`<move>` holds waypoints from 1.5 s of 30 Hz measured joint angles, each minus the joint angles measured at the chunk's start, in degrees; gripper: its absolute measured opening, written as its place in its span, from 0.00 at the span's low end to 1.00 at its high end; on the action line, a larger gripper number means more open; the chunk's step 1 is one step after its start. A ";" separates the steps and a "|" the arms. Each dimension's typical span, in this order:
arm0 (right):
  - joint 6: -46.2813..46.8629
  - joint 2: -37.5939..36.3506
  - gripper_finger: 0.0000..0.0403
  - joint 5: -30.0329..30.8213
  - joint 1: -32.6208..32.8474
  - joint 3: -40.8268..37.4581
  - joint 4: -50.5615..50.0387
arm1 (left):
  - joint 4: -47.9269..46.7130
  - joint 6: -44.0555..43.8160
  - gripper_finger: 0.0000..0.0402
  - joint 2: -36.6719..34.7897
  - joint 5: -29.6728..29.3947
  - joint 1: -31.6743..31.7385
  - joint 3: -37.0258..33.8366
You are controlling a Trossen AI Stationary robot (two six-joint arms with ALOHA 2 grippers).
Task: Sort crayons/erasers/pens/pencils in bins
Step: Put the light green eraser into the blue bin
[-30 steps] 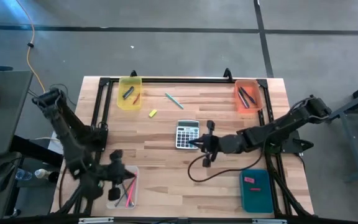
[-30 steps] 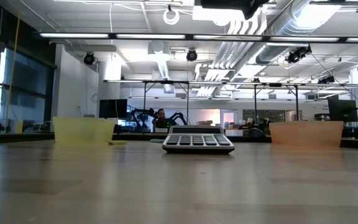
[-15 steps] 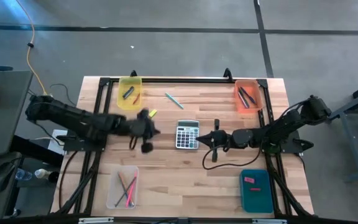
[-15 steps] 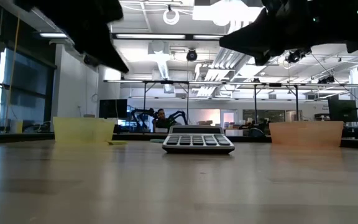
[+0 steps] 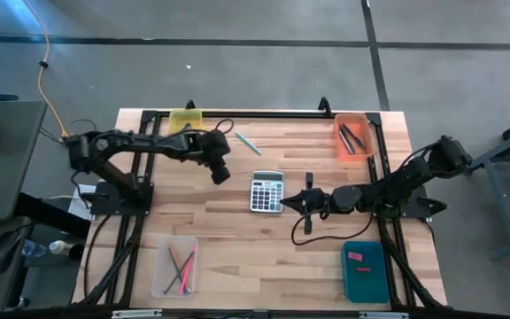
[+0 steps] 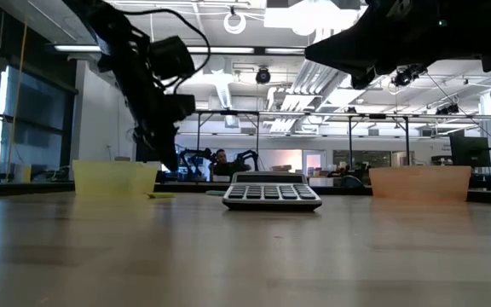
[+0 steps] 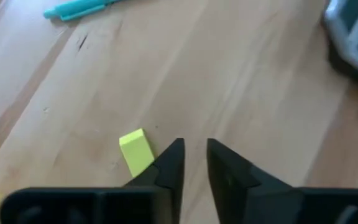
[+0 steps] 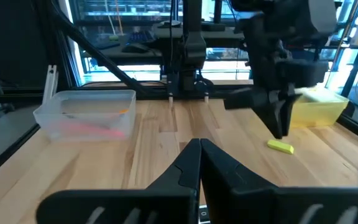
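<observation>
A yellow eraser (image 7: 137,152) lies flat on the wood just in front of the yellow bin (image 8: 319,104). My left gripper (image 7: 194,149) hangs above it, pointing down, fingers a little apart, the eraser beside one fingertip and untouched. In the high view the gripper (image 5: 221,175) hides the eraser. A teal pen (image 5: 248,143) lies on the table farther back. My right gripper (image 5: 286,203) is shut and level, held in the air by the calculator's (image 5: 267,190) right edge. The clear bin (image 5: 175,266) holds pencils, and the orange bin (image 5: 352,137) holds dark pens.
The teal bin (image 5: 364,270) stands at the near right with a pink eraser inside. A black cable loops in the air beside the right arm (image 5: 304,235). The black frame rails (image 5: 264,112) run along the far edge and both sides.
My left gripper has swung from above the clear bin at the near left toward the far edge and right. It has come down over the yellow eraser by the yellow bin. My right gripper has sunk a little beside the calculator and levelled out.
</observation>
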 joint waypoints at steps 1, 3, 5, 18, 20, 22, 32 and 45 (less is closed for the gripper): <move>-0.02 0.00 0.00 0.00 0.00 0.00 -0.02 | -0.02 0.05 0.17 1.14 -0.43 0.37 0.51; -0.02 0.00 0.00 0.02 0.01 0.00 -0.03 | 0.04 0.06 0.23 3.47 -1.26 0.94 1.36; -0.02 0.00 0.00 0.02 0.19 0.00 -0.02 | 0.01 -0.11 0.29 5.22 -2.68 1.61 1.80; -0.07 0.00 0.00 0.00 0.70 0.00 -0.04 | 0.45 -2.56 0.41 10.98 -5.76 4.12 2.04; -0.07 0.00 0.00 0.00 0.70 0.00 -0.04 | 0.46 -2.55 0.39 11.21 -5.30 4.16 2.11; -0.07 0.00 0.00 0.00 0.70 0.00 -0.04 | 0.51 -2.03 0.35 11.23 -3.90 4.12 2.11; -0.07 0.00 0.00 0.01 0.70 0.00 -0.40 | -0.36 5.03 0.12 10.77 -1.49 0.28 2.08; -0.04 -0.01 0.00 0.02 0.70 0.00 -0.66 | -1.55 3.92 0.09 5.97 4.22 -1.86 1.82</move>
